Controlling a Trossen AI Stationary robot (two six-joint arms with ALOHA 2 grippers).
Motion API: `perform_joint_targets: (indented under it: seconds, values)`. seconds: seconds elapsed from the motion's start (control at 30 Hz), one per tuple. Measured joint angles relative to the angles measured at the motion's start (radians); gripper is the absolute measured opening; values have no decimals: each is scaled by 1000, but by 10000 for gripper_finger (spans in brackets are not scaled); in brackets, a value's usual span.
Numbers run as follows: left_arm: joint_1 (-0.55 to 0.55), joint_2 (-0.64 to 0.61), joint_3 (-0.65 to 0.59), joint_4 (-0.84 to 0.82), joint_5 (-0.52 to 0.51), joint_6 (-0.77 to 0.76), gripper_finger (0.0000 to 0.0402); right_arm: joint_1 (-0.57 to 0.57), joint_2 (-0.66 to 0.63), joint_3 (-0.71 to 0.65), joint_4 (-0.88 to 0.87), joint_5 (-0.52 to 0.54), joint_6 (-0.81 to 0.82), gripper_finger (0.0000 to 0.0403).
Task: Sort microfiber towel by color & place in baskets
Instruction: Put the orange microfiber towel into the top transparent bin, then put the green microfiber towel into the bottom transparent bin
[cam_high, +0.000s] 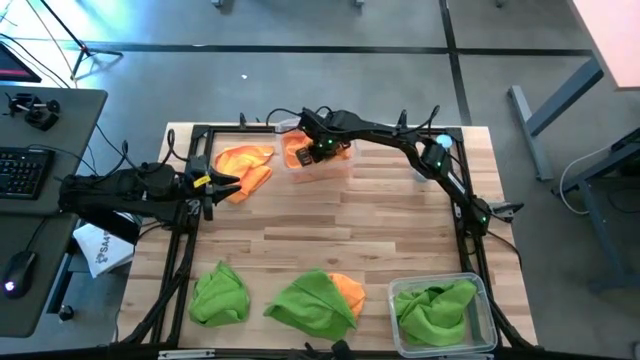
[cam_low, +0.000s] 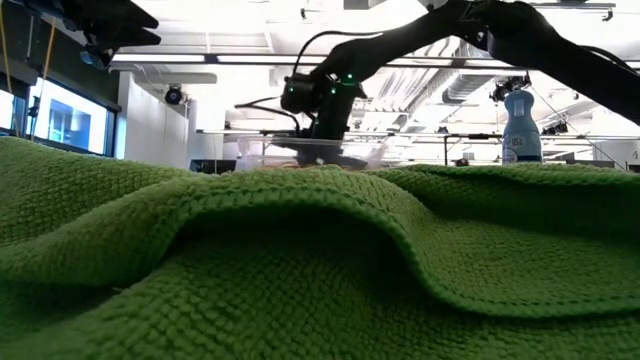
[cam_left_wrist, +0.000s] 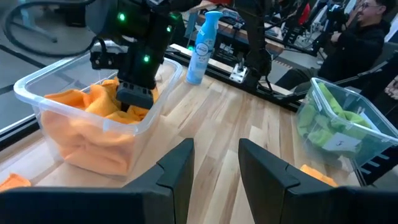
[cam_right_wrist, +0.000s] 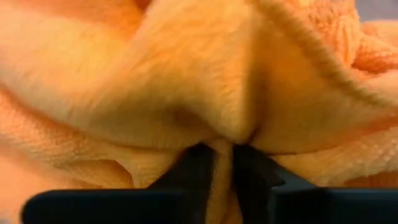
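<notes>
A clear basket (cam_high: 318, 165) at the table's far side holds orange towels (cam_left_wrist: 93, 127). My right gripper (cam_high: 318, 150) reaches down into it and is shut on an orange towel (cam_right_wrist: 205, 81). Another orange towel (cam_high: 245, 163) lies flat on the table left of that basket. My left gripper (cam_high: 222, 185) is open and empty just left of this towel. A second clear basket (cam_high: 445, 315) at the near right holds green towels. Two green towels (cam_high: 220, 293) (cam_high: 312, 305) lie at the near edge, the second over an orange one (cam_high: 349, 290). My right gripper pinches a raised fold of the orange towel (cam_right_wrist: 225, 144) between its two fingers. The fingers come from above, pointing down into the basket (cam_left_wrist: 134, 93). The rest of the towel lies bunched on the other orange cloth in the basket.
A light-blue spray bottle stands at the far right of the table. A black frame (cam_high: 200, 135) runs around the tabletop. A green towel (cam_low: 320, 260) fills the low view's foreground. A person (cam_left_wrist: 367, 31) sits beyond the table.
</notes>
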Motion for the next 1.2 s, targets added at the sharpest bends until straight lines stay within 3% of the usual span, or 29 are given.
perform_joint_targets:
  seconds: [0.3, 0.5, 0.9, 1.2]
  values:
    - [0, 0, 0, 0, 21, 0, 113, 7, -4, 192, -159, 30, -36, 145]
    - [0, 0, 0, -1, 49, 0, 113, 42, -116, 151, -196, 166, -55, 168]
    - [-2, 11, 0, -29, 55, 49, 113, 247, -291, 150, -341, 402, -27, 163]
    - [-57, 241, 50, -131, 102, 26, 113, 452, -307, 150, -565, 601, 199, 110]
